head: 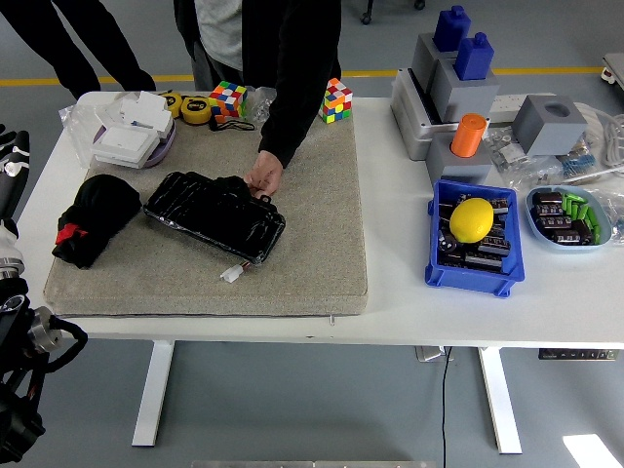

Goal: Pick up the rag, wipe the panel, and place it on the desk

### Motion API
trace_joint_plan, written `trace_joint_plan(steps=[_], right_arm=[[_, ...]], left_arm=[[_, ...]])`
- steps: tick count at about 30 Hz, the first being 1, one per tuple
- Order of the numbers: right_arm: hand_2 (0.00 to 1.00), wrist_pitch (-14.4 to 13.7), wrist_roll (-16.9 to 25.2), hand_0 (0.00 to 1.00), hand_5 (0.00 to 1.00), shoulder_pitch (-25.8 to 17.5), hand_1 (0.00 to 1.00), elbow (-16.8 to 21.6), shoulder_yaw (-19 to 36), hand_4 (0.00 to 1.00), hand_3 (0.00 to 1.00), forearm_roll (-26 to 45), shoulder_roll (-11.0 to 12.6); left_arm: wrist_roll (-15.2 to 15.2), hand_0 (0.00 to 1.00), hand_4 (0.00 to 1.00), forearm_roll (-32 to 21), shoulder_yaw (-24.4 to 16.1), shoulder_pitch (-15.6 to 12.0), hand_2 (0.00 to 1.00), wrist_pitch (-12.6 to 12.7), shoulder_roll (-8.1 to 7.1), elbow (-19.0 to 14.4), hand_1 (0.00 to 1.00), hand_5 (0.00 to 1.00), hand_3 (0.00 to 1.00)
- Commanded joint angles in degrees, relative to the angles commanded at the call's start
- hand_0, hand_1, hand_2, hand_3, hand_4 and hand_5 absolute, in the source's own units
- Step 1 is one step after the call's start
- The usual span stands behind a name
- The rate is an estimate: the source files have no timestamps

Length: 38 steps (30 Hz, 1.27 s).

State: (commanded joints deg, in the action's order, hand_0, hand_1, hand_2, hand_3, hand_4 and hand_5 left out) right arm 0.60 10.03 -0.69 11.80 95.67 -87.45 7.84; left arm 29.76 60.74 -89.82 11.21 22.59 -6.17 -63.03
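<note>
A black bundled rag (pixel 95 218) with a red spot lies at the left end of the beige mat (pixel 322 244). A glossy black panel (pixel 214 214) lies on the mat just right of the rag, with a small white connector at its lower right. A person's hand (pixel 263 175) rests on the panel's far right edge. My left hand (pixel 12 161) shows only at the picture's left edge, beside the table and clear of the rag. My left arm (pixel 24 380) hangs below the table's near corner. My right hand is out of view.
Behind the mat are white boxes (pixel 132 136), tape measures (pixel 190 107) and two puzzle cubes (pixel 229 97). At the right stand grey and blue blocks (pixel 453 68), an orange cylinder (pixel 468 135), a blue bin (pixel 473 239) holding a yellow lemon (pixel 472 218), and a bowl (pixel 570 216).
</note>
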Motion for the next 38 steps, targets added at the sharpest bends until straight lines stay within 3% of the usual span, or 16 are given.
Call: trace_joint_plan(steps=[17,38], right_arm=[[0.493,-0.08,0.01,0.536,0.37,-0.14,0.562,0.02,-1.57,0.892,0.523,0.13,0.86],[0.493,-0.18,0.07,0.535,0.373,0.22,0.562,0.39,0.4,0.893,0.523,0.21,-0.12]], left_arm=[[-0.1,0.509,0.872,-0.04,0.49,0.08,0.609,-0.01,-0.39,0.17,0.607,0.384,0.6],[-0.49,0.509,0.873,-0.04,0.82,0.83,0.61,-0.16,-0.11,-0.34,0.606,0.384,0.6]])
